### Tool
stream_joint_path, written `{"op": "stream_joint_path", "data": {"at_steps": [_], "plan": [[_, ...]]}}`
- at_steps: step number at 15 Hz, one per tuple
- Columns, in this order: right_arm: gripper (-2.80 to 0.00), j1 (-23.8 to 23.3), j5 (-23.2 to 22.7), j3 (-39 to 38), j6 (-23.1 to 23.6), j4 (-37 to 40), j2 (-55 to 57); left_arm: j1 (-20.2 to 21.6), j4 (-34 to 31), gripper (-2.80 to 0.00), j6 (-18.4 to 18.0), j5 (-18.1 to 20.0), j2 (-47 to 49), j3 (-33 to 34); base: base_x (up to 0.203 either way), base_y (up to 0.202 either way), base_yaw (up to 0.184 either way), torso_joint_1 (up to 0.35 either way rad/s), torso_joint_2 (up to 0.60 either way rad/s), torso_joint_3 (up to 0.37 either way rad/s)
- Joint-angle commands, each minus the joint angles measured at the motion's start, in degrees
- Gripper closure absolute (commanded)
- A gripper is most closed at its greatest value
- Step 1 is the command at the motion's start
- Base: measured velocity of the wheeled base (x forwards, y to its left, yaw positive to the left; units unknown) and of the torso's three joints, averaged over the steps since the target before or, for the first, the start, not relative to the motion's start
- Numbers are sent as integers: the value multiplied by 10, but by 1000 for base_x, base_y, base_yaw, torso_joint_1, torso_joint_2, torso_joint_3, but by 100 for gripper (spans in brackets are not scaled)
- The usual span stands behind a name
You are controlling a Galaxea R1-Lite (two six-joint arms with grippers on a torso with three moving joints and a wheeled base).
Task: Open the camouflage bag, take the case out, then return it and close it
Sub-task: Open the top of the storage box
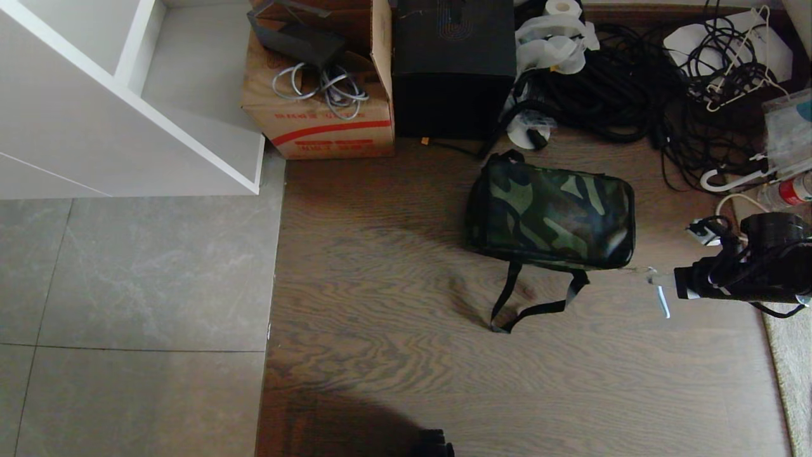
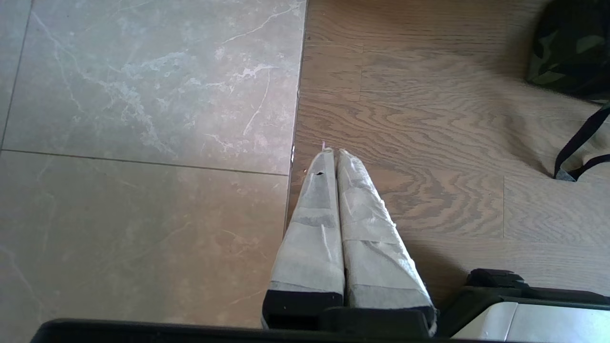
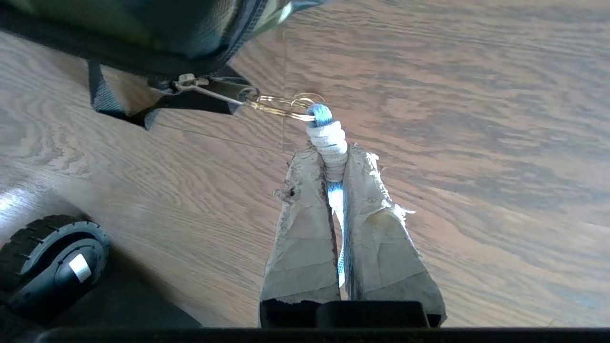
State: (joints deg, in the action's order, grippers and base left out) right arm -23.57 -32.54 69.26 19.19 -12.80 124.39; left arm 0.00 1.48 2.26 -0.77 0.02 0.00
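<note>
Currently right end effector (image 3: 333, 157) is clenched on the taped pull tab (image 3: 329, 138) ringed to the zipper of the camouflage bag (image 1: 552, 212), right of centre on the floor; risk: tab slips out, or the unanchored bag drags instead of unzipping.
</note>
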Motion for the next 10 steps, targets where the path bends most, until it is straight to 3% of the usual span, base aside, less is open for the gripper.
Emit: {"op": "stream_joint_path", "data": {"at_steps": [1,7,10], "plan": [[0,-6,-2,38,-1,12,14,0,0,0,0,0,0,5,0,0,0,0,0,0],[0,-7,-3,95,-31,22,28,0,0,0,0,0,1,5,0,0,0,0,0,0],[0,3,-14,70,-42,14,23,0,0,0,0,0,0,5,0,0,0,0,0,0]]}}
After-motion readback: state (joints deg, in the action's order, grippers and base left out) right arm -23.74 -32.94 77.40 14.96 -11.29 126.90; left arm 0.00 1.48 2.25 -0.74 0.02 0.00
